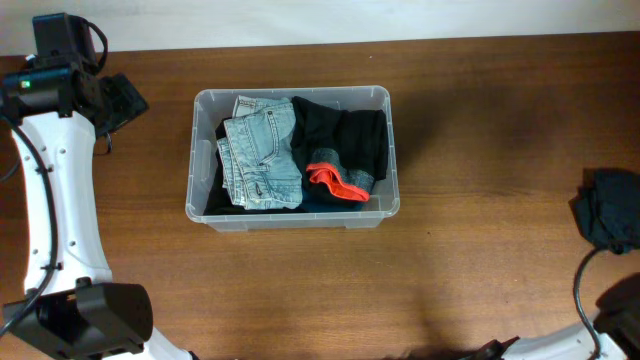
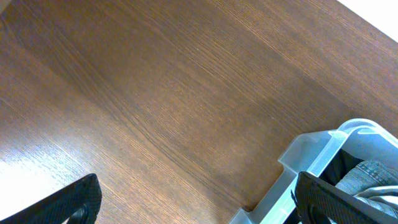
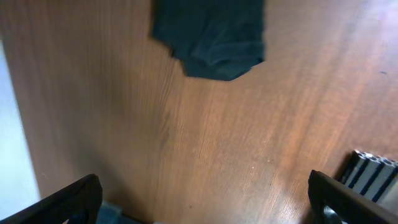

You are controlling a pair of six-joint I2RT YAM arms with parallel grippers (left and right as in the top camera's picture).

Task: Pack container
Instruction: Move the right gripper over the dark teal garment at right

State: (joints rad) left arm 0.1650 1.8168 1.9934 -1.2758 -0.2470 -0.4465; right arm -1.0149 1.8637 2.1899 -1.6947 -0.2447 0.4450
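The container (image 1: 392, 160), a clear plastic bin, stands at the table's middle. In it lie folded light-blue jeans (image 1: 260, 155), a black garment (image 1: 345, 135) and an orange piece (image 1: 335, 182). My left gripper (image 1: 125, 100) hovers left of the bin, open and holding nothing. In the left wrist view the left gripper (image 2: 202, 208) hangs over bare wood, and the container's corner (image 2: 311, 155) sits by its right finger. My right gripper (image 3: 205, 199) is open over the table, with a dark teal garment (image 3: 211, 37) lying flat ahead of it. From overhead the right gripper (image 1: 608, 208) is at the far right edge.
The wooden table (image 1: 470, 280) runs out to a pale edge (image 3: 12, 124) at the left of the right wrist view. An aluminium frame piece (image 3: 373, 168) shows at that view's lower right. The white left arm (image 1: 60, 200) stands along the table's left side.
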